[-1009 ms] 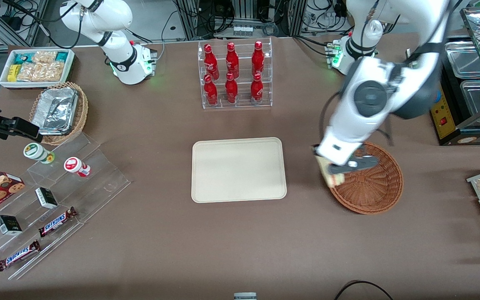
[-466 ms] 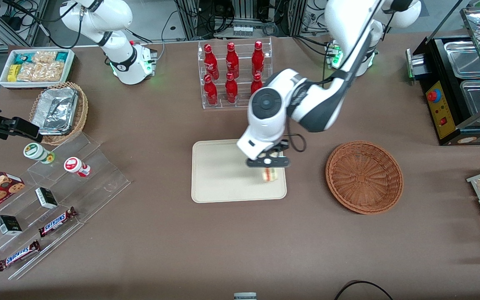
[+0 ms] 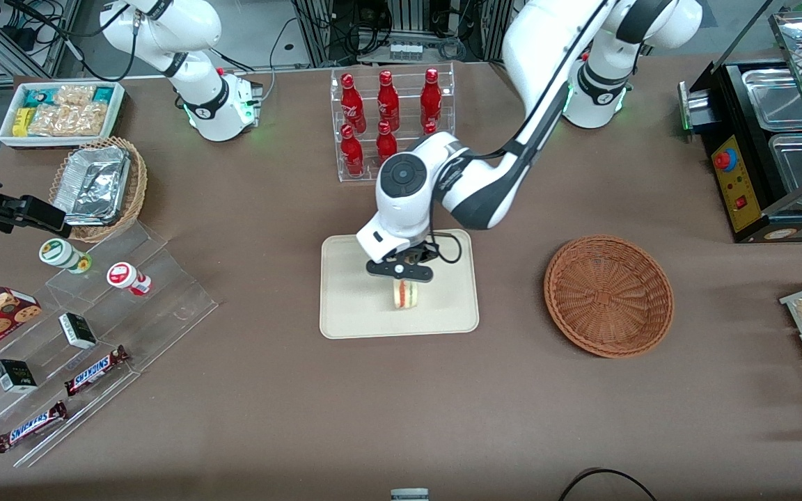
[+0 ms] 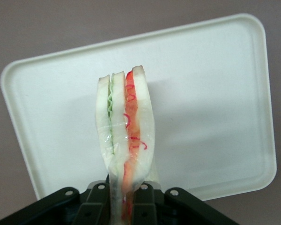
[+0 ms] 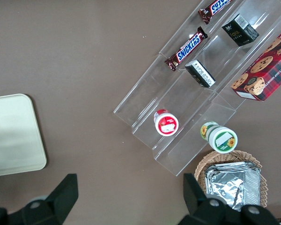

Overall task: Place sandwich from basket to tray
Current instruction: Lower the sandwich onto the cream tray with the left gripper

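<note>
You have the end effector (image 3: 401, 270) over the middle of the tray (image 3: 352, 306), clenched on the sandwich (image 3: 405, 294). In the left wrist view the two dark fingers (image 4: 96, 206) pinch the narrow end of the sandwich (image 4: 126, 136), and that pinched tip is cut off by the frame edge, so you cannot see how deep the grip goes. The wedge hangs with its layered edge toward the camera: pale bread, a green layer, then red and orange, under clear wrap.

From the front, the arm's dark gripper hides the upper part of the sandwich; only the lower striped edge shows. You cannot tell from either view whether it touches the tray (image 4: 215, 93) or hangs just above it. A soft shadow lies on the tray beside it.

The basket (image 3: 608, 296) sits on the brown surface (image 3: 401, 403) toward the working arm's end, well apart from the tray, nothing visible inside it. The arm also covers part of the clear rack of red bottles (image 3: 366, 125).
</note>
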`<state>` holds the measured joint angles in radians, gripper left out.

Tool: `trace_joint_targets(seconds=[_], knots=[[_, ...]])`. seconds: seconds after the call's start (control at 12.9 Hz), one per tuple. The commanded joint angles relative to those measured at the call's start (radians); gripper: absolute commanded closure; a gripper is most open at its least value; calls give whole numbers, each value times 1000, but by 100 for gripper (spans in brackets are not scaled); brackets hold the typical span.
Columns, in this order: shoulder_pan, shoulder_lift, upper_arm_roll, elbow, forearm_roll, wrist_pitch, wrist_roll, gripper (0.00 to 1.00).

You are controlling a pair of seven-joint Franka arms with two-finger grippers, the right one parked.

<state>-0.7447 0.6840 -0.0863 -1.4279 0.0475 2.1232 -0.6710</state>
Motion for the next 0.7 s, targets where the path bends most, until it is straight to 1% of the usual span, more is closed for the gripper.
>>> trace_joint_targets(seconds=[0.0, 0.16, 0.62], knots=[[-16, 51, 11, 43, 0, 39, 24, 100], [-24, 78, 11, 43, 0, 78, 19, 100], [-27, 118, 11, 56, 0, 81, -15, 100]])
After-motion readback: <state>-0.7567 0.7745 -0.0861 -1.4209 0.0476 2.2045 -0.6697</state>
